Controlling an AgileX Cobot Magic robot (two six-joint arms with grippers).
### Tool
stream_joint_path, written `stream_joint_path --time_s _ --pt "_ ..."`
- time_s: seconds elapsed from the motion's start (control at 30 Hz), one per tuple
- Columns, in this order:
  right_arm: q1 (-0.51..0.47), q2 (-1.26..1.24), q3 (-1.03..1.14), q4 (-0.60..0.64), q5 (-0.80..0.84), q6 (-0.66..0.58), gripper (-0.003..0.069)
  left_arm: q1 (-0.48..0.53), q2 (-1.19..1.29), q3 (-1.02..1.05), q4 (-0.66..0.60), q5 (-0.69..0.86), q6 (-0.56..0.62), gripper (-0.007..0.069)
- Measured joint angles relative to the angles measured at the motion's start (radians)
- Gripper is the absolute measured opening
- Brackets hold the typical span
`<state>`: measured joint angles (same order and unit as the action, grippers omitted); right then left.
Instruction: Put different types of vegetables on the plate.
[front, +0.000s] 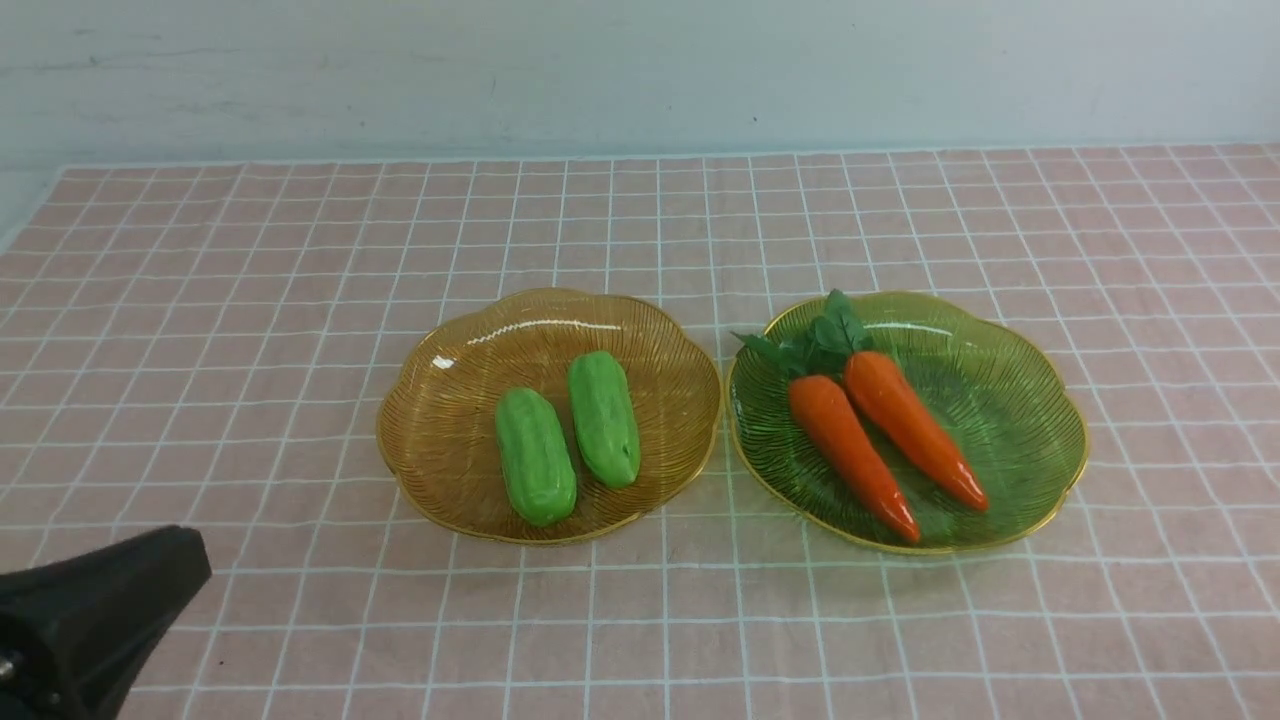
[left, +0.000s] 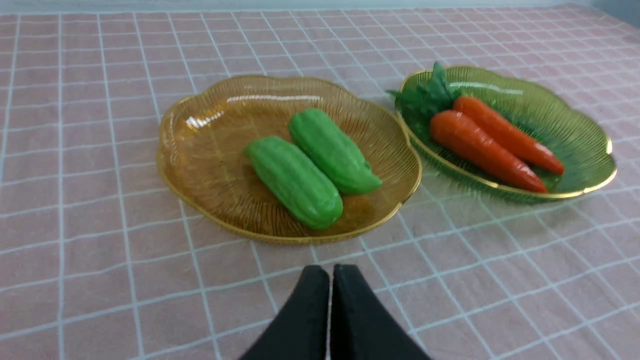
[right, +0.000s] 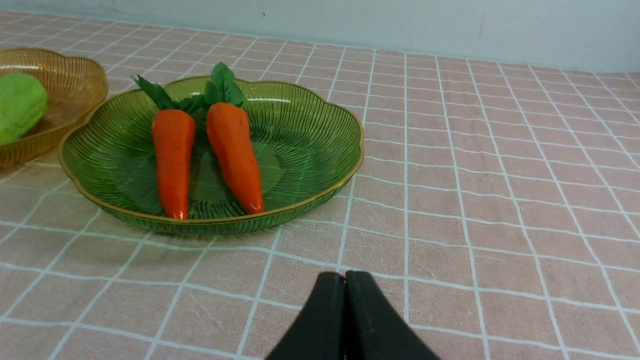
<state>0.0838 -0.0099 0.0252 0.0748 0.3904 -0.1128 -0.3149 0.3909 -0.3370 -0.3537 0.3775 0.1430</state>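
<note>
Left claw (left: 330, 272): closed, nothing held
Right claw (right: 345, 280): closed, nothing held
Cucumbers (front: 570, 435): left of green plate (front: 1020, 440), long axes near-to-far
Carrots (front: 880, 440): on green plate, tips toward near right

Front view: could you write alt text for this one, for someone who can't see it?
Two green cucumbers lie in an amber plate, beside a green plate to its right holding two orange carrots with leafy tops, on a checked tablecloth.

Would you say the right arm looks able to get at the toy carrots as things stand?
Probably yes: the toy carrots lie uncovered in the green plate, though the right end effector is shut.
</note>
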Motion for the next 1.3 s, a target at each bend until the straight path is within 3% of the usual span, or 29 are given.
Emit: stream_joint_path --time_s 0.3,0.63,0.87,1.3 --pt "0.000 0.000 0.000 0.000 0.000 -0.001 -0.0016 0.024 -0.047 0.133 0.132 -0.107 0.003 -0.0003" --pt "0.000 0.000 0.000 0.000 0.000 -0.001 -0.0016 0.280 -0.358 0.355 0.314 -0.098 -0.123 -0.0003" --pt "0.000 0.000 0.000 0.000 0.000 -0.001 -0.0016 0.294 -0.403 0.365 0.382 0.002 -0.135 -0.0003" --pt "0.000 0.000 0.000 0.000 0.000 -0.001 -0.0016 0.262 -0.403 0.365 0.382 0.006 -0.143 -0.0003"
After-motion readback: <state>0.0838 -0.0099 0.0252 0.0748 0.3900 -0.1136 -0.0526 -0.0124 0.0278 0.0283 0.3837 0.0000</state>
